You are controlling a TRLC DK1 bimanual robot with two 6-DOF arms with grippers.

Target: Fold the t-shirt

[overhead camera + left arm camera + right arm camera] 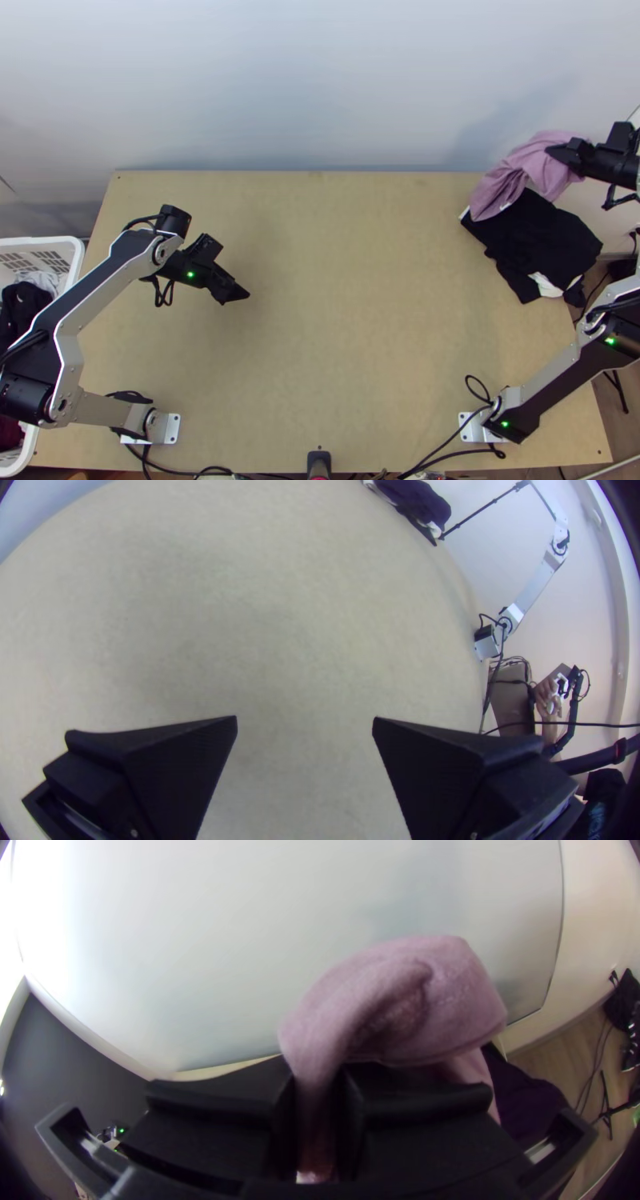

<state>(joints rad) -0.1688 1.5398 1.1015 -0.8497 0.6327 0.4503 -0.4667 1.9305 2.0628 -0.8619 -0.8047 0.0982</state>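
Top view | right gripper (560,151) clenched bunched pink cloth (524,166); dark clothes (538,242) lay beneath it | left gripper (305,723) parted, empty | lifting done; spreading, folding seemingly left

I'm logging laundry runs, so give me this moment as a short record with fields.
right end effector: closed on the pink cloth
pink cloth: bunched, hanging at the table's far right corner, partly over the dark clothes in the top view; contact unclear
dark clothes: piled at the table's right edge
left end effector: open, empty, over the table's left part
table: light wood
basket: white, left of the table, holding clothes
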